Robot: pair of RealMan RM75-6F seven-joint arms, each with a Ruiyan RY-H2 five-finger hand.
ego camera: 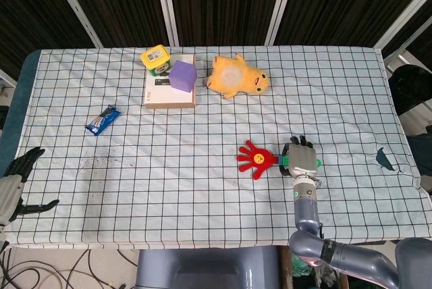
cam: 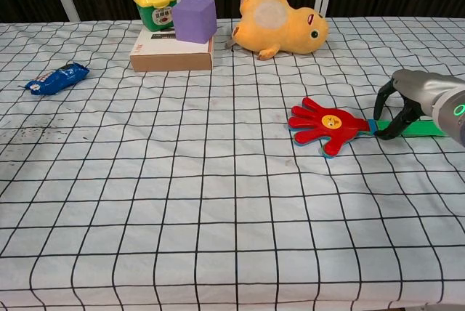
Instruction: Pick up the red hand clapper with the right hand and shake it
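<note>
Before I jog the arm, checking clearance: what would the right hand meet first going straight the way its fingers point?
The red hand clapper's green handle: the right hand already has its fingers around it, pointing forward and nearly level.

Two robot hands: the left robot hand (ego camera: 15,179) at the tabletop's (ego camera: 202,194) edge, the right robot hand (ego camera: 302,156) over by the toys. One red clapper (ego camera: 256,159). One yellow plush (ego camera: 236,76). One purple cube (ego camera: 182,75), one box (ego camera: 167,95), one jar (ego camera: 156,59), one blue wrapper (ego camera: 102,119).

Bright even overhead light, soft faint shadows, sharp focus, dark backdrop
</note>
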